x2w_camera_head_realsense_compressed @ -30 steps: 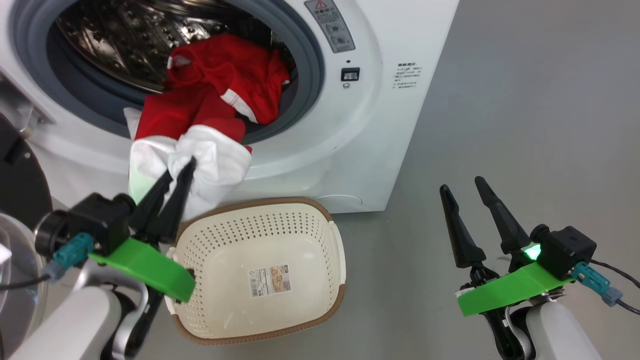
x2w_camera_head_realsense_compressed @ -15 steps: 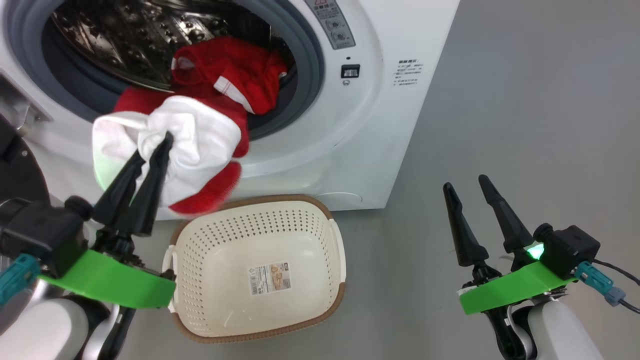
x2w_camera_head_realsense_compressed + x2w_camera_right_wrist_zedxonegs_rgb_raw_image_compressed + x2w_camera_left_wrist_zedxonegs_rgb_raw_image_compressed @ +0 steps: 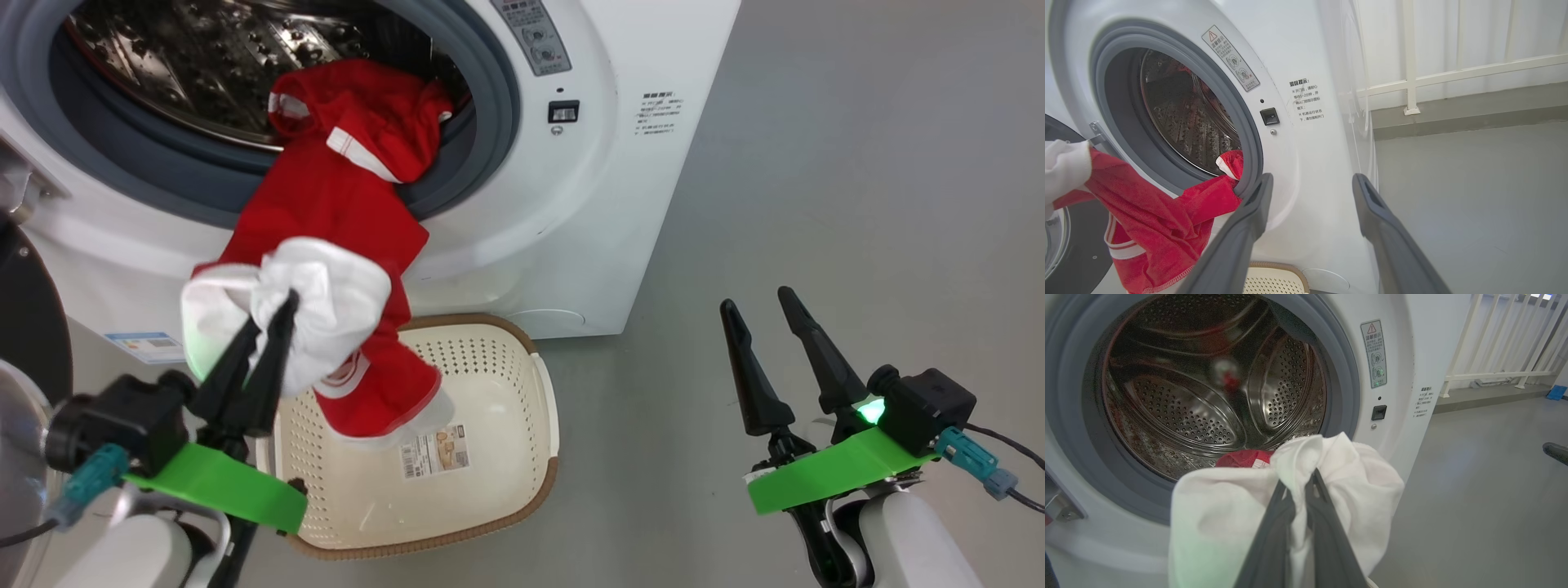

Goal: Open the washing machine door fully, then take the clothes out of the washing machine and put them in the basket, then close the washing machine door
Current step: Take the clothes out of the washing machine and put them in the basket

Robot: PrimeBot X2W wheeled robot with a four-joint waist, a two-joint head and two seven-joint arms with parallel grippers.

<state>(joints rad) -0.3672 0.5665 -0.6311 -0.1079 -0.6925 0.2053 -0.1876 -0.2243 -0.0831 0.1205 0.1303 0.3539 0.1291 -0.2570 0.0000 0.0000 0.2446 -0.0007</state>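
- Upper left of head view: big white front-loading washing machine (image 3: 588, 204), steel perforated drum (image 3: 1208, 396) open to view.
- Far left edge: round washing machine door w/ glossy black rim (image 3: 28, 318), swung open.
- Lower centre: small cream-white perforated plastic basket w/ brown woven-look rim (image 3: 506, 384) sits on the grey floor (image 3: 857, 163), just in front of the machine. The paper label (image 3: 441, 453) on its bottom shows, w/ the red hem at its upper edge.
- Lower left: left gripper (image 3: 273, 314), two long dark fingers on a green mount. Jaws are pinched nearly together on the bunched soft white part of the red garment (image 3: 331, 294), held in the air above the basket's left rim.
- Left wrist view, bottom centre: same grip. The fingers (image 3: 1274, 535) squeeze the white cloth betw. them, the bundle hanging in front of the machine's opening.
- Centre of head view: bright red fabric garment w/ white trim (image 3: 343, 212) trails out of the opening, over the grey rubber gasket (image 3: 494, 98) & down the machine's front. Its top part is bunched on the opening's lip; its lower end hangs within the basket's outline, partly behind the white bundle. Can't tell if it touches the basket's bottom.
- Lower right: right gripper (image 3: 756, 299), jaws wide apart & empty, over bare floor, well apart from basket & the garment.
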